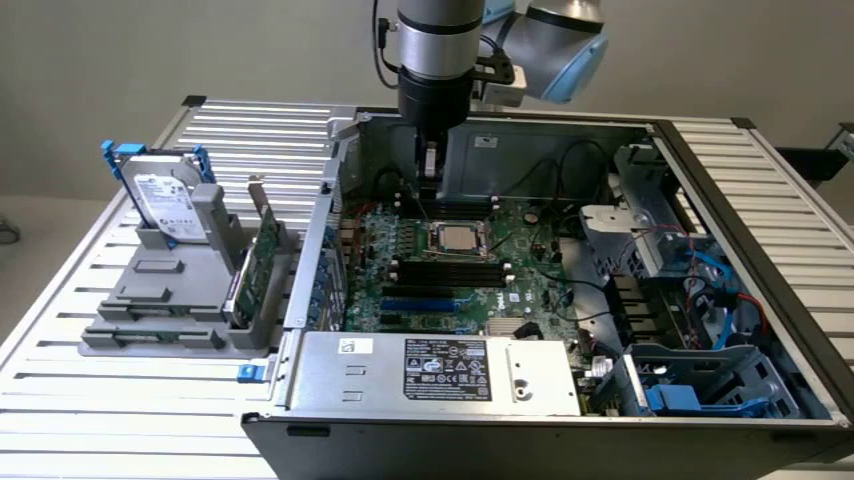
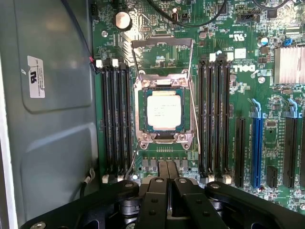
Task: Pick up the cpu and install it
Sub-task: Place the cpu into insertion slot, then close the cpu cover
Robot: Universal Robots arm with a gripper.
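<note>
Well off to the exterior view's left of the socket (image 2: 138, 109), outside the case (image 1: 747, 190), a hard drive (image 1: 167, 205) with blue handles (image 1: 114, 155) stands in a grey holder (image 1: 160, 305). A green card (image 1: 267, 250) stands upright beside it, nearer the socket. The gripper (image 1: 430, 190) hangs just over the socket's far side in the exterior view, its 2 fingers (image 2: 159, 191) pressed together on nothing. The cpu (image 2: 163, 109) lies flat in the socket, silvery top up, apart from the gripper. 2 banks of black slots (image 2: 116, 119) flank the socket. Nearer the camera than the socket sits a supply (image 1: 534, 380) with a black label (image 1: 447, 368). To the socket's right is a cage (image 1: 641, 235) with blue cables (image 1: 727, 290).
</note>
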